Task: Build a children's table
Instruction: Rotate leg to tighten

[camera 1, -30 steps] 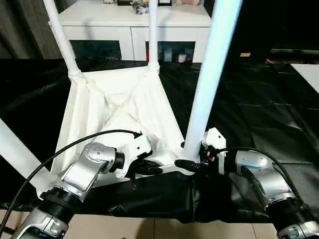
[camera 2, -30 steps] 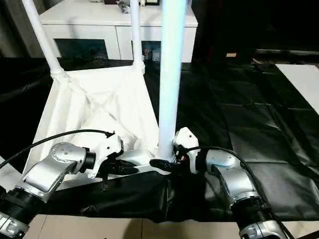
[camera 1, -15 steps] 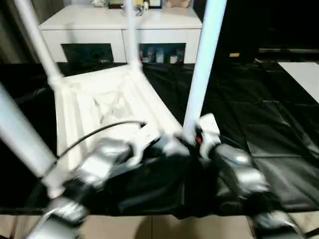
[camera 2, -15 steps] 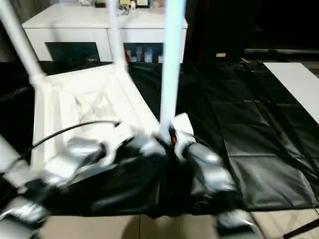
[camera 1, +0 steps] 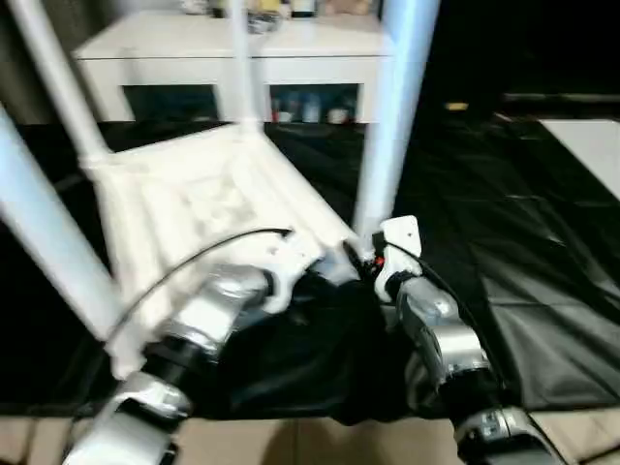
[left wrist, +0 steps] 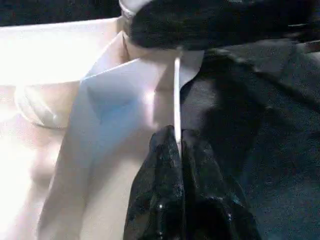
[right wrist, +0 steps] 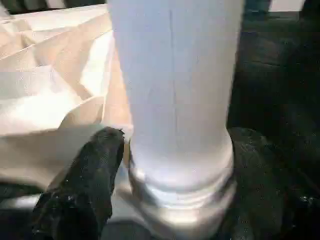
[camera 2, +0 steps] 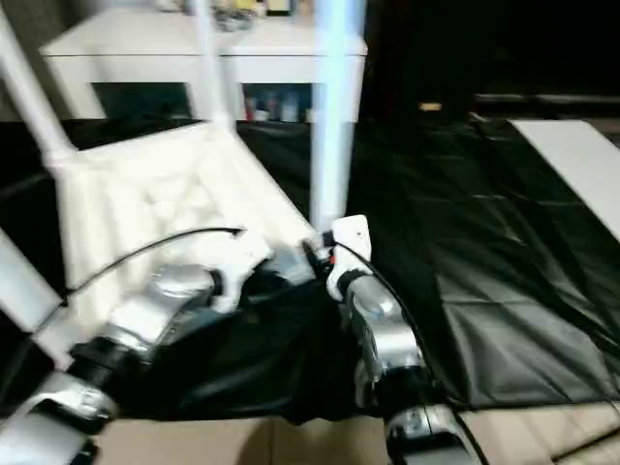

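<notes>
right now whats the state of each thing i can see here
tabletop: upside down on the black sheet, ribbed underside facing up
near leg: upright, seated in its corner socket
far legs: upright in their sockets
left pincer: shut, pinching the tabletop's thin edge
right pincer: one finger each side of the near leg's base
cabinet: standing behind, small things on top

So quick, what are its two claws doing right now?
Left gripper: shut on the tabletop's thin edge.
Right gripper: fingers spread around the base of the near leg; grip cannot be told.
</notes>
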Motion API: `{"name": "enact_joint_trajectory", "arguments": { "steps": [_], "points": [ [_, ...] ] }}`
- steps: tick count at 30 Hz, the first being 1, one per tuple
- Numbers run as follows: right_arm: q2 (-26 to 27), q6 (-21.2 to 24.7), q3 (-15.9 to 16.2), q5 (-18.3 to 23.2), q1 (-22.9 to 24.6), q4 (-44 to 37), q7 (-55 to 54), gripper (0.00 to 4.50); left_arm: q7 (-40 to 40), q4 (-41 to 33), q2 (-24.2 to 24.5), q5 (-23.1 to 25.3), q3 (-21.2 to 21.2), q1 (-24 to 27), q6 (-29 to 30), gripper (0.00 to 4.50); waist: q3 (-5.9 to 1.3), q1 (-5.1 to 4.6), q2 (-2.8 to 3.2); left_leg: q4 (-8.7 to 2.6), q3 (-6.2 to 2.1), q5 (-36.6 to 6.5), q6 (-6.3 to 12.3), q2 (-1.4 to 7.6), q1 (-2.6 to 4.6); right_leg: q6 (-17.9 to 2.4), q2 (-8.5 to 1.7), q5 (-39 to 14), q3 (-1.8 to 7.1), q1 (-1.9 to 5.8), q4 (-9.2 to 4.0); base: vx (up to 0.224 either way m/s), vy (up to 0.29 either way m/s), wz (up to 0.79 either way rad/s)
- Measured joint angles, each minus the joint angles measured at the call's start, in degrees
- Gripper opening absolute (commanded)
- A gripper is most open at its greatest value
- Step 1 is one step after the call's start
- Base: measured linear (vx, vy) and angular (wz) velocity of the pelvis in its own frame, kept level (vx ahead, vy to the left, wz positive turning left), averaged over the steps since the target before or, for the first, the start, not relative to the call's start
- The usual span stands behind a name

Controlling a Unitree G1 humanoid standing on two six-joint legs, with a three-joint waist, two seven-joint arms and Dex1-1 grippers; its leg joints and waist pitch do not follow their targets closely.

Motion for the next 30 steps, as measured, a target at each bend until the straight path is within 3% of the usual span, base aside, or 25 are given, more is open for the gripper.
{"name": "enact_joint_trajectory", "arguments": {
  "steps": [2, 4, 10, 23, 30],
  "points": [
    [-1.1, 0.0, 0.3, 0.3, 0.0, -0.1, 2.0, 3.78, -1.0, -0.4, 0.4, 0.0, 0.0, 0.2, -0.5, 0.00, -0.01, -0.01, 0.02, -0.06, 0.00, 0.0, -0.02, 0.03, 0.14, 0.1, 0.00, 0.1, -0.03, -0.05, 0.01, 0.000, 0.000, 0.00],
    [-5.4, -0.5, 2.2, 0.7, 0.1, -0.8, 9.0, 3.78, -4.7, -3.3, 3.0, -0.5, -0.1, 2.1, -1.6, 0.00, 0.00, 0.07, 0.04, -0.18, 0.01, 0.0, -0.02, 0.06, 0.07, 0.0, 0.03, 0.2, -0.05, -0.17, -0.01, 0.000, 0.000, 0.00],
    [-15.6, -2.9, 5.2, 3.2, 3.4, -7.1, 30.2, 3.78, -16.0, -8.8, 7.7, -3.3, -0.7, 5.8, -4.0, 0.00, -0.02, 1.52, 0.15, -0.08, 0.21, 0.1, 0.11, 0.16, -0.02, 0.0, 0.01, -0.4, -0.07, -0.18, -0.01, 0.045, 0.003, 0.00],
    [-20.1, -3.4, 7.5, 4.8, 6.4, -11.0, 41.8, 3.78, -22.3, -10.8, 9.4, -4.6, -0.7, 7.5, -3.4, 0.00, 0.01, 2.55, 0.11, 0.21, 0.39, -0.1, 0.11, 0.20, 0.05, -0.1, -0.04, -0.4, 0.05, -0.13, 0.14, 0.000, 0.000, 0.00],
    [-20.0, -3.2, 7.2, 5.0, 6.4, -11.0, 41.8, 3.19, -22.8, -10.9, 9.6, -4.8, -0.7, 7.6, -3.4, 0.00, 0.00, 2.61, 0.11, 0.26, 0.39, -0.1, 0.12, 0.21, 0.03, -0.1, -0.04, -0.4, 0.04, -0.13, 0.16, 0.000, 0.000, 0.00]
  ]
}}
